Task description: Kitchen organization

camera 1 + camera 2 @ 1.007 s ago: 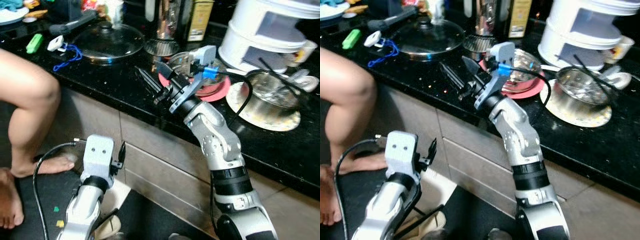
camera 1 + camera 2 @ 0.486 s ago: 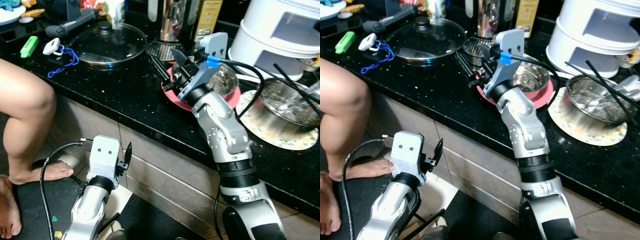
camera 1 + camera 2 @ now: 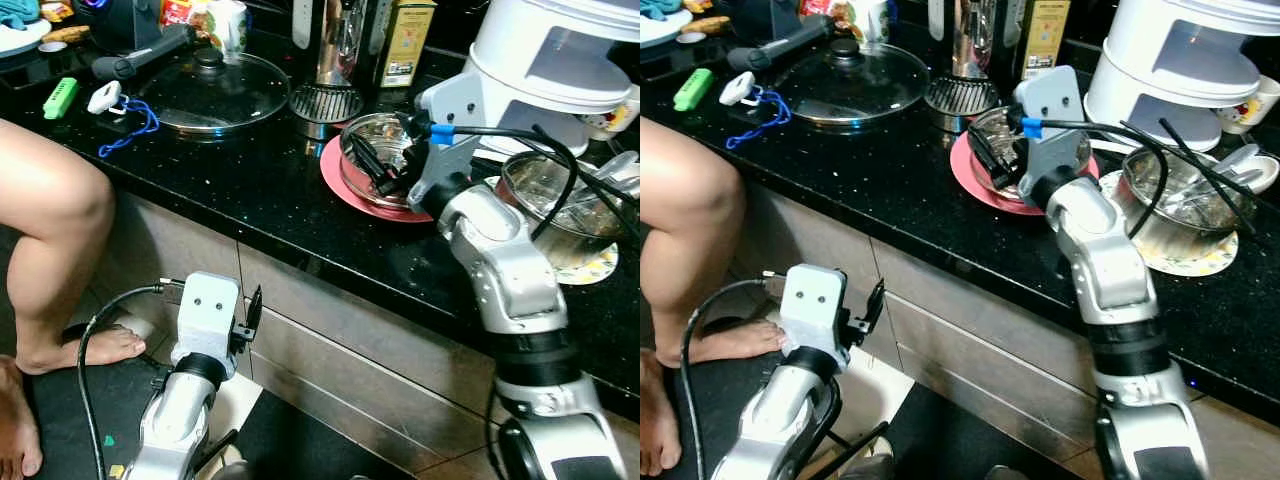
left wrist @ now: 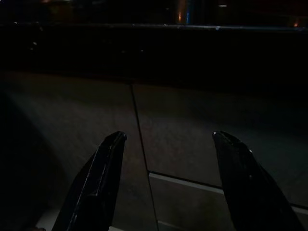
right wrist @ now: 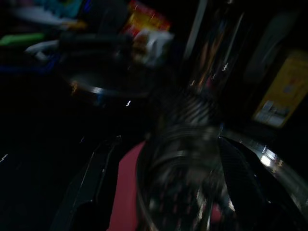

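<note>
Writing: a yellow label showed on the tin (image 3: 405, 40) at the counter's back; its text could not be read.
Right gripper (image 3: 368, 168): fingers spread, over the steel bowl (image 3: 362, 140), grasping nothing.
Bowl: on the pink plate (image 3: 340, 175) on the black counter (image 3: 230, 190).
Left gripper (image 4: 168, 185): fingers apart, idle before the drawers (image 3: 330, 345).
Surroundings: glass lid (image 3: 212, 90), grater (image 3: 325, 100), white steamer (image 3: 555, 60); a person's leg (image 3: 50, 230) beside the counter.

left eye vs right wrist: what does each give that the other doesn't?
Left eye alone: a person's bare leg, the idle left hand low by the cabinet fronts, and the white appliance. Right wrist alone: the open right hand's fingers either side of the steel bowl, up close. Shared: steel bowl, pink plate, glass pan lid.
</note>
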Controlling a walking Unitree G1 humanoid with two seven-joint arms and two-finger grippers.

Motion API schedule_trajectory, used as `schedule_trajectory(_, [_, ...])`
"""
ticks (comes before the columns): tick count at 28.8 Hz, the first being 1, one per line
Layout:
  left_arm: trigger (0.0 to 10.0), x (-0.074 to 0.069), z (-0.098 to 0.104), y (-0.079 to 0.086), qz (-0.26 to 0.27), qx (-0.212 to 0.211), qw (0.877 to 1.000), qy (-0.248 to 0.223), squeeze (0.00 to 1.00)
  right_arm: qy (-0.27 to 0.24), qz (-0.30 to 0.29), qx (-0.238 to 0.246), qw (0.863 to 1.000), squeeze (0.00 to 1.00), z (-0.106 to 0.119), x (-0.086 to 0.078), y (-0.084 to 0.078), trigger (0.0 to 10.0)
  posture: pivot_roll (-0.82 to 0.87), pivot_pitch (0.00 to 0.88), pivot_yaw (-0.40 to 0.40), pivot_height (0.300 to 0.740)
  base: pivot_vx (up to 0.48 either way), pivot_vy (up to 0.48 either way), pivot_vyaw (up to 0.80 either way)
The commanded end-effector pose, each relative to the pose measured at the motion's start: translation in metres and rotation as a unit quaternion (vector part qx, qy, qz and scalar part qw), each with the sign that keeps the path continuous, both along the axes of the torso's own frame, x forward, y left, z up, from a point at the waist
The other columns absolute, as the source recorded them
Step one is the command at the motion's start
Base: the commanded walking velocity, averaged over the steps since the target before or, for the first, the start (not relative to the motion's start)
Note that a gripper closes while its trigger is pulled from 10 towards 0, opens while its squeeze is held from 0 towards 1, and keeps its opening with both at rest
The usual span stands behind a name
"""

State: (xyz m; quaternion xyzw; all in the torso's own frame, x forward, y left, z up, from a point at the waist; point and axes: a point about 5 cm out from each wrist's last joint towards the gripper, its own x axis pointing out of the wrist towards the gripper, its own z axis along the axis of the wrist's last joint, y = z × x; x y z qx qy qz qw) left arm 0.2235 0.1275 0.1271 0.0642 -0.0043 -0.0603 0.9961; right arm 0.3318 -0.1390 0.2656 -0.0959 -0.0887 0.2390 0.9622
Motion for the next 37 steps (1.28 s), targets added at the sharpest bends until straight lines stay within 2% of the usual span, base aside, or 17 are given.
schedule_trajectory(1, [10.0,-0.002,0.001,0.000,-0.004,0.001,1.000,0.000,0.00,0.033,0.010,0.010,0.999,0.00,-0.003,-0.007,-0.009,10.0,0.06,0.101,-0.075,0.740,0.000,0.000,0.00])
schedule_trajectory(7, [10.0,-0.002,0.001,-0.001,-0.005,-0.003,1.000,0.001,0.00,0.062,-0.017,0.037,0.997,0.00,-0.015,-0.011,-0.021,10.0,0.06,0.101,-0.072,0.740,0.000,0.000,0.00])
schedule_trajectory(19, [10.0,-0.003,0.000,-0.002,-0.008,-0.004,1.000,0.004,0.00,0.073,-0.022,0.075,0.994,0.00,-0.028,-0.013,-0.015,10.0,0.07,0.096,-0.071,0.740,0.000,0.000,0.00])
schedule_trajectory(25, [10.0,-0.003,0.000,-0.002,-0.007,-0.003,1.000,0.004,0.00,0.093,-0.030,0.068,0.993,0.00,-0.039,-0.013,-0.007,10.0,0.07,0.092,-0.072,0.740,0.000,0.000,0.00])
schedule_trajectory(29, [10.0,-0.003,0.000,-0.002,-0.006,-0.003,1.000,0.004,0.00,0.092,-0.040,0.045,0.994,0.00,-0.041,-0.013,-0.005,10.0,0.07,0.096,-0.072,0.740,0.000,0.000,0.00])
schedule_trajectory(30, [10.0,-0.003,0.001,-0.002,-0.006,-0.003,1.000,0.003,0.00,0.091,-0.044,0.039,0.994,0.00,-0.042,-0.013,-0.005,8.6,0.07,0.097,-0.072,0.740,0.000,0.000,0.00])
schedule_trajectory(31, [10.0,-0.003,0.001,-0.002,-0.005,-0.004,1.000,0.003,0.00,0.086,-0.049,0.022,0.995,0.00,-0.043,-0.013,-0.005,5.3,0.07,0.100,-0.072,0.740,0.000,0.000,0.00])
schedule_trajectory(32, [10.0,-0.003,0.001,-0.002,-0.005,-0.004,1.000,0.003,0.00,0.086,-0.049,0.022,0.995,0.00,-0.043,-0.013,-0.005,5.3,0.07,0.100,-0.072,0.740,0.000,0.000,0.00])
schedule_trajectory(33, [10.0,-0.003,0.001,-0.003,-0.005,-0.004,1.000,0.003,0.00,0.083,-0.053,0.013,0.995,0.00,-0.044,-0.013,-0.005,0.0,0.07,0.102,-0.073,0.740,0.000,0.000,0.00])
schedule_trajectory(37, [10.0,-0.003,0.002,-0.003,-0.004,-0.006,1.000,0.002,0.00,0.071,-0.060,-0.008,0.996,0.00,-0.043,-0.012,-0.005,0.0,0.06,0.105,-0.073,0.740,0.000,0.000,0.00])
